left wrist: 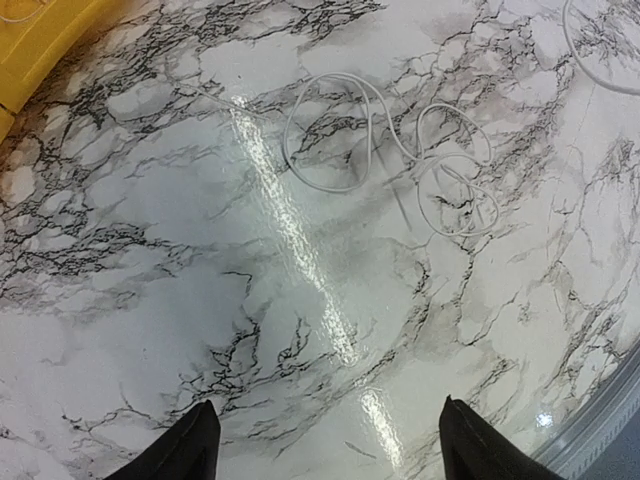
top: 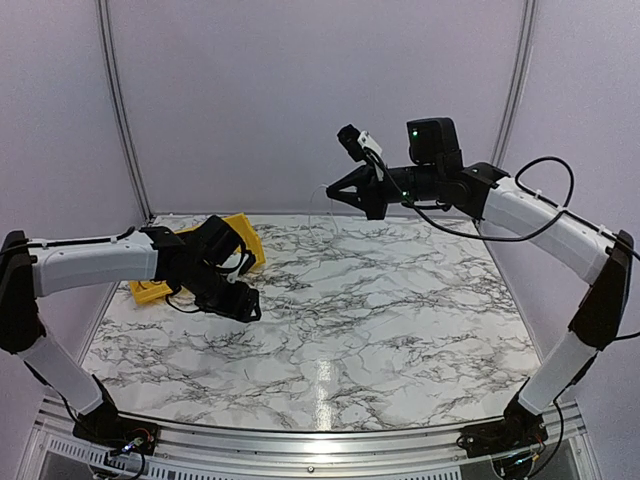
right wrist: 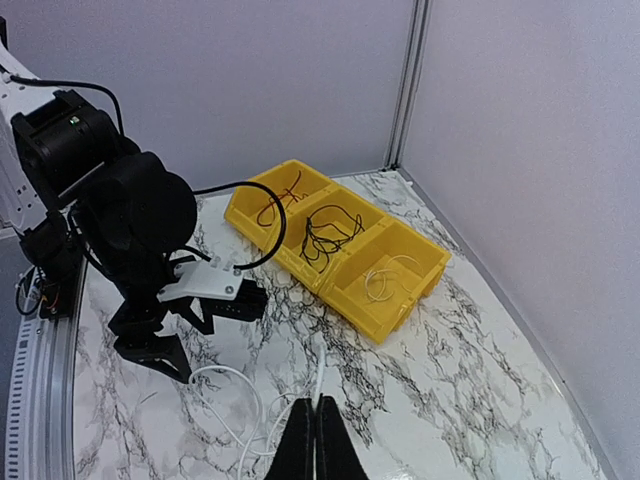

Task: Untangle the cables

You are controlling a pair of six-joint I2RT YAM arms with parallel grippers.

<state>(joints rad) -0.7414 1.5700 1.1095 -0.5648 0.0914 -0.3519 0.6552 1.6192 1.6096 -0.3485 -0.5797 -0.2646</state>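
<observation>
Pale cable (left wrist: 372, 130) coils ahead of your released left jaws | right jaws clenched on its strand | left arm nearer

White cable (left wrist: 380, 135) looped on marble table (left wrist: 150, 300); fingers (left wrist: 190, 450) apart.

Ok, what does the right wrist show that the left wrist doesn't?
Only the right wrist: the yellow bin with three compartments holding wires, the left arm, and the right gripper shut, a white cable strand running to its tips. Only the left wrist: the cable's loops close up, and the empty gap in the open left gripper. Both: that cable on the marble table, and part of the bin.
</observation>
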